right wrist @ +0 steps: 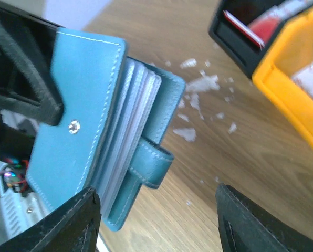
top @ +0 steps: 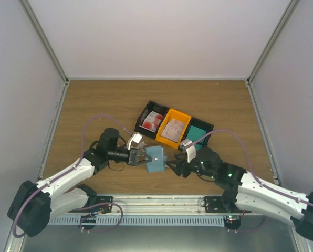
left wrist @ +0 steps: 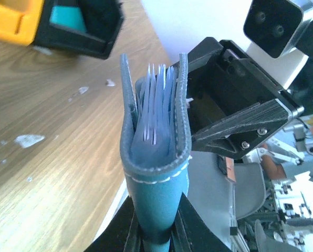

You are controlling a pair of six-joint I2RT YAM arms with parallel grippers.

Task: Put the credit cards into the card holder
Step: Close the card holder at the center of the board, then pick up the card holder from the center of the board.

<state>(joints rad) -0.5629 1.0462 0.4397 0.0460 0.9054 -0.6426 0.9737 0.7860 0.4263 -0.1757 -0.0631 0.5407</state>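
At table [top: 93,105] centre | left pincer [top: 143,157] clamps card holder [top: 156,160] (pockets fanned), arm raised | right pincer [top: 170,166] agape

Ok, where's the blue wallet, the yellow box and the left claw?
blue wallet [right wrist: 83,89], right wrist view, on its front cover.
yellow box [right wrist: 280,89], right wrist view, on its side wall.
left claw [top: 144,157], top view, between its fingertips.

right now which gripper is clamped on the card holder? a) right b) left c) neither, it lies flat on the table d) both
b: the left gripper pinches the card holder by its spine, while the right gripper faces it with its jaws open.
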